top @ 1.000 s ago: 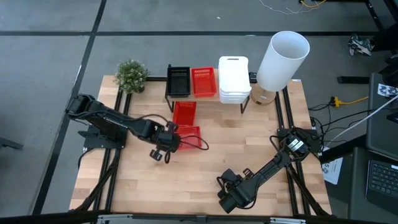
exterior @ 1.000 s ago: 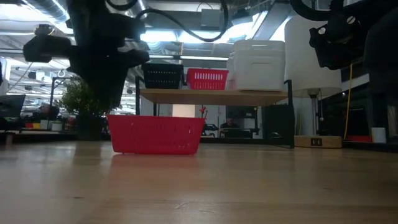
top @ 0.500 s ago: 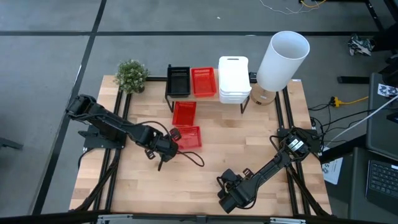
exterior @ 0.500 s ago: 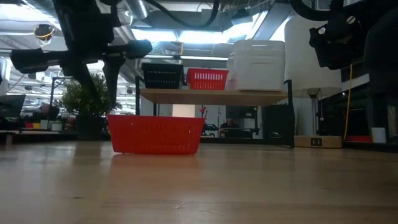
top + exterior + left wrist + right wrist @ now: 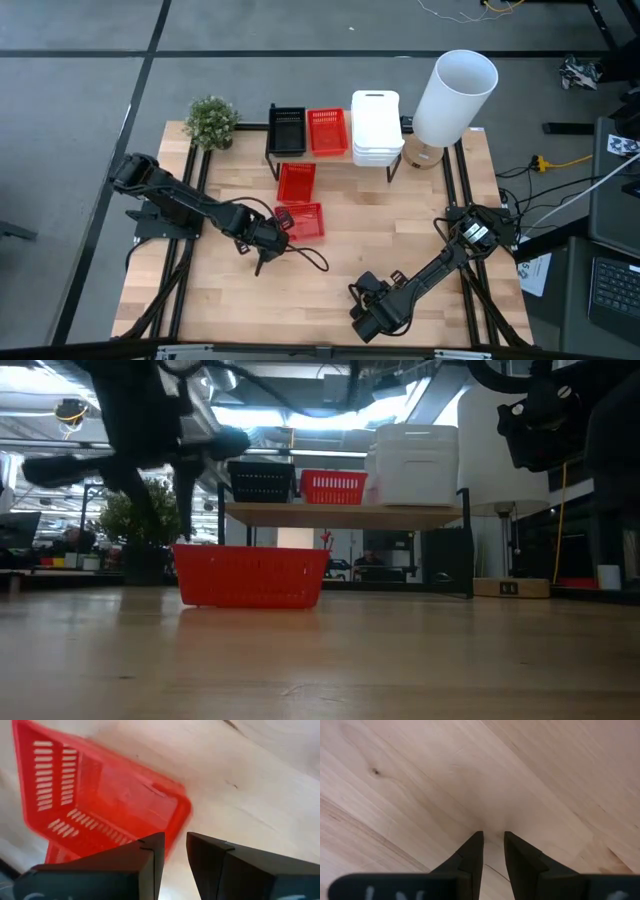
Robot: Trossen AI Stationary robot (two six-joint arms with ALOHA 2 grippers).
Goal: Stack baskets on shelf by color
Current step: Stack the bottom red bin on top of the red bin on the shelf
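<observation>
A red mesh basket (image 5: 304, 220) lies mid-table on its bottom, and it also shows in the left wrist view (image 5: 100, 795) and the low view (image 5: 250, 575). A second red basket (image 5: 296, 182) lies just beyond it. On the shelf (image 5: 340, 515) stand a black basket (image 5: 287, 130), a red basket (image 5: 329, 131) and a stack of white baskets (image 5: 376, 127). My left gripper (image 5: 277, 225) is open, with its fingers pointing down at the near red basket's left end (image 5: 175, 840). My right gripper (image 5: 362, 318) is part open and empty, low over bare wood (image 5: 493, 836) near the front edge. My left gripper's open fingers (image 5: 150, 852) stand right at the near red basket's corner rim (image 5: 182, 817), coming from above. I cannot tell whether they touch it. The basket sits flat on the table.
A tall white cylinder (image 5: 455, 95) stands at the shelf's right end. A small potted plant (image 5: 211, 122) stands at the far left corner. A black cable (image 5: 312, 262) on my left arm loops in the air above the table. Bare wood lies across the table's near half.
My left gripper has turned nearly in place, tipping so that its fingers point down. The basket has stayed where it was.
</observation>
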